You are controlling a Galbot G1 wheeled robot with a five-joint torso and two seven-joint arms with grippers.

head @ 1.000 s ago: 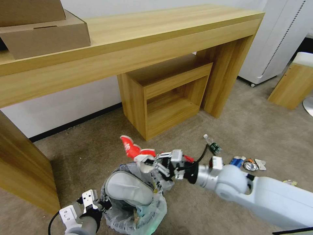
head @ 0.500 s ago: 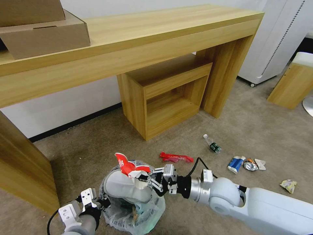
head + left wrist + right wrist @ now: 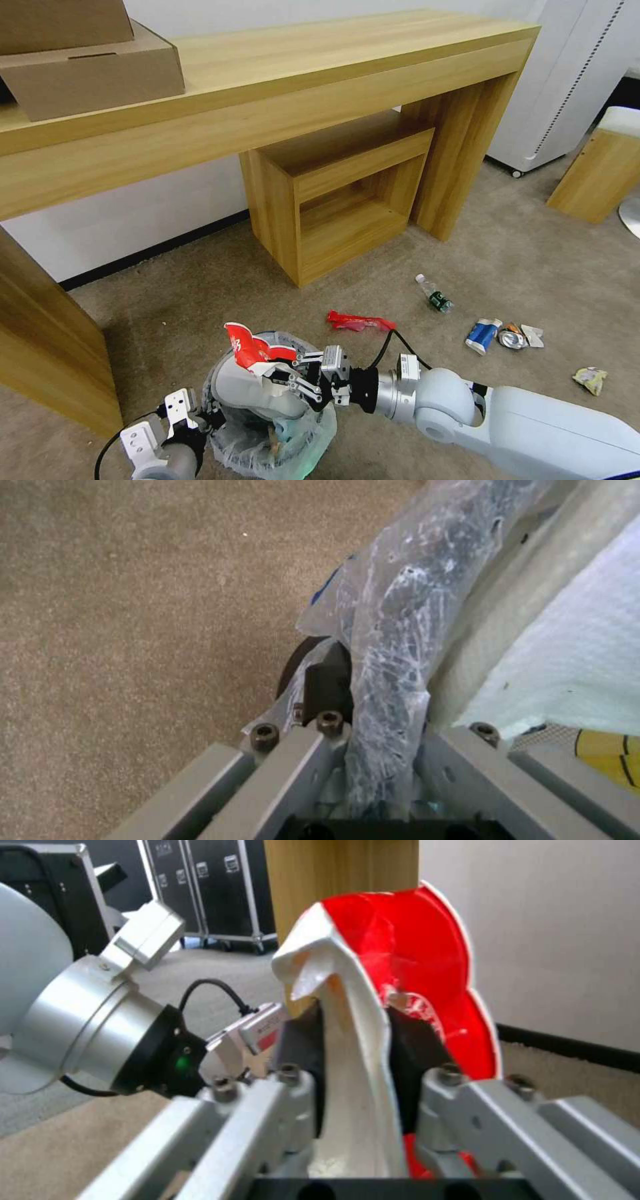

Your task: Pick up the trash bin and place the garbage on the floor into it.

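The left tool (image 3: 175, 415) pinches the bagged rim of the bin (image 3: 270, 445), fingers pressed together on the plastic liner and the dark wall beneath it; this grip holds the bin at the robot's left, its mouth facing up to receive litter. A white slipper (image 3: 250, 390) already lies across the opening. The right tool (image 3: 283, 377) is opening around a crushed red-white cup (image 3: 250, 347), folded flat between the fingers (image 3: 303, 1050), and hangs over the bin's mouth, just above the slipper. Judged from this, the cup is positioned for release into the bin; the slipper may block its drop. On the floor well apart to the right lie a red wrapper (image 3: 360, 322), a bottle (image 3: 435, 295), a blue-white packet (image 3: 483, 334), a can (image 3: 512, 339) and a yellowish scrap (image 3: 590, 379), so much of the task is left.
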